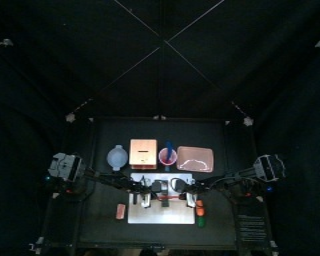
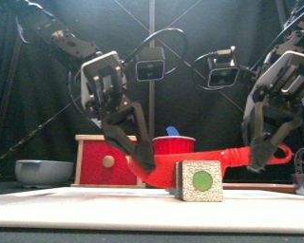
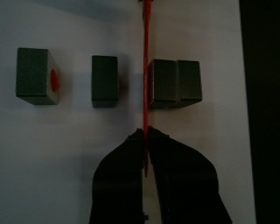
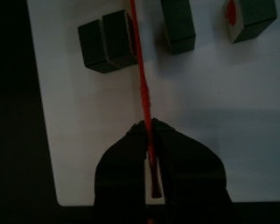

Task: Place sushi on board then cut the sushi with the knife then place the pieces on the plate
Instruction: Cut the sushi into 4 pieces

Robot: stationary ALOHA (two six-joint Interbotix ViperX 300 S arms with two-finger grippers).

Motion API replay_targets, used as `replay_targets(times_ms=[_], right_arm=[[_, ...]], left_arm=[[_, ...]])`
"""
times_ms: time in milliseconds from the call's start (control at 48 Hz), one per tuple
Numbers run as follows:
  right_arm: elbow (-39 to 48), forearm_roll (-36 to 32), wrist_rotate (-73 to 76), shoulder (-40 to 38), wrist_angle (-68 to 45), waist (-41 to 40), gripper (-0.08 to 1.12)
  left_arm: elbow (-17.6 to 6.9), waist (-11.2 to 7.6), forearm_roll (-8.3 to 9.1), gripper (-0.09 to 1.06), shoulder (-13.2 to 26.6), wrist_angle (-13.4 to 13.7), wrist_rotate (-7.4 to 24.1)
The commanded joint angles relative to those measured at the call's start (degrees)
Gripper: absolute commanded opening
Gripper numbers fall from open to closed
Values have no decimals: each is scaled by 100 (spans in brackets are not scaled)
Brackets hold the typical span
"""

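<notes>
The sushi roll lies in pieces on the white board [image 3: 73, 140]: an end piece [image 3: 38, 74], a single block [image 3: 106, 80] and a joined pair [image 3: 175, 83]. A thin red knife [image 3: 146, 61] runs edge-down between the single block and the pair. Both grippers hold it, one at each end. My left gripper [image 3: 146, 133] is shut on one end, my right gripper [image 4: 145, 127] on the other. In the front view the knife [image 2: 231, 155] spans from the left gripper [image 2: 140, 163] to the right gripper [image 2: 260, 157], behind the nearest sushi piece [image 2: 200, 180], level with its top.
Behind the board stand the wooden box with a red drawer front [image 2: 106, 159], the red cup [image 2: 175, 144] holding a blue knife [image 2: 171, 131], and the blue-grey bowl [image 2: 43, 171] at the left. The pink tray [image 1: 196, 158] lies at the back right.
</notes>
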Motion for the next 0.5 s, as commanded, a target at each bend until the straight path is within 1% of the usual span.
replay_targets(times_ms=[21,146,271,417,500], right_arm=[[-132,-105,9,-457,149,-97,33],[-176,-185,18,-756,185,-132,33],[-167,-132,18,-923,193,-97,33],[-141,-35,18,-888,193,9,33],[-132,9,18,-835,185,53,33]], left_arm=[[-167,35,44,40,-378,53,0],[-167,35,114,40,-571,105,0],[-167,-53,105,40,-668,105,0],[-193,-202,79,40,-615,105,-26],[-211,-246,0,40,-554,105,-26]])
